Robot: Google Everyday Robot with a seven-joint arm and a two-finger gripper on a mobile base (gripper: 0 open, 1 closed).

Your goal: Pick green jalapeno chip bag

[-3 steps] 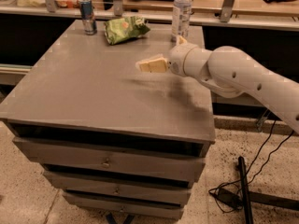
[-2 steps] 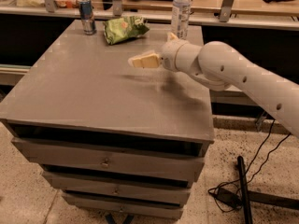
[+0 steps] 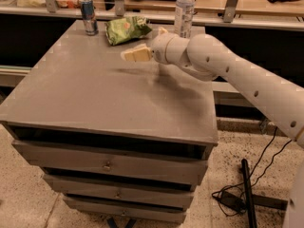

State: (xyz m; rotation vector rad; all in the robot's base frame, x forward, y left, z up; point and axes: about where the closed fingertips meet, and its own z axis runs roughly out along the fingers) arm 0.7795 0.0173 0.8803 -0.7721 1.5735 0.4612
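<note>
- The green jalapeno chip bag [image 3: 127, 29] is lying flat near the far edge of the desk [image 3: 95, 94], between the blue can [image 3: 88, 16] toward the far-left corner and the water bottle [image 3: 184, 11].
- The hand [image 3: 135, 55] is hovering above the desk, pointing left; it is open.
- The bag is sitting beyond the hand toward the far edge, near but apart.
- The bag's long axis is running roughly along the far edge, so the approach is likely calling for a short advance toward that edge.
</note>
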